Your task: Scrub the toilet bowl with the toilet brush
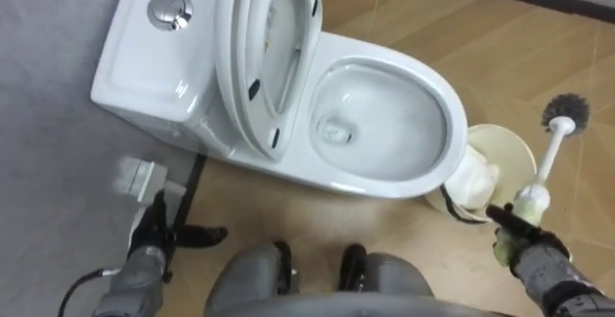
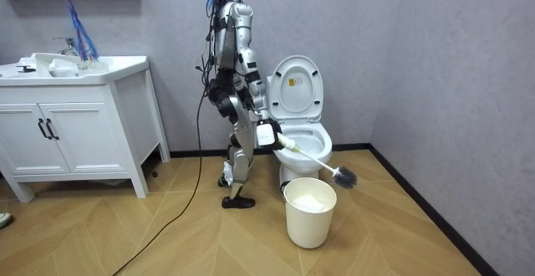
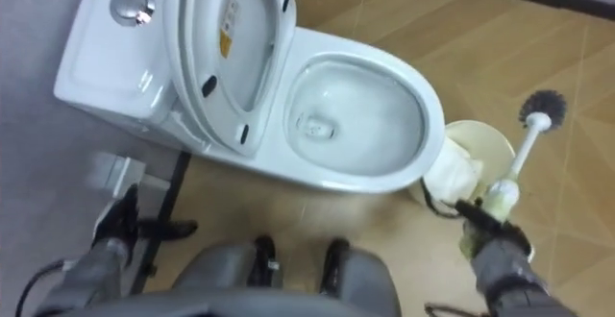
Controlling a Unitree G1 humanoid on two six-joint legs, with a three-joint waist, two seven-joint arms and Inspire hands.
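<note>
The white toilet (image 1: 444, 106) stands before me with its lid and seat (image 1: 264, 53) raised and the bowl bare. My right hand (image 1: 524, 235) is shut on the white handle of the toilet brush (image 1: 550, 154). The grey bristle head (image 1: 565, 112) points away from me, to the right of the bowl and beyond the bin. In the room view the toilet brush (image 2: 313, 159) slants down over the bin. My left hand (image 1: 159, 229) hangs low at the left beside the cistern, fingers spread and holding nothing.
A cream bin (image 1: 514, 144) with white paper in it stands right against the bowl's front. The cistern (image 1: 144, 58) carries a chrome flush button (image 1: 170, 10). A white vanity cabinet (image 2: 75, 134) with a sink stands at the room view's left. Grey walls close the corner.
</note>
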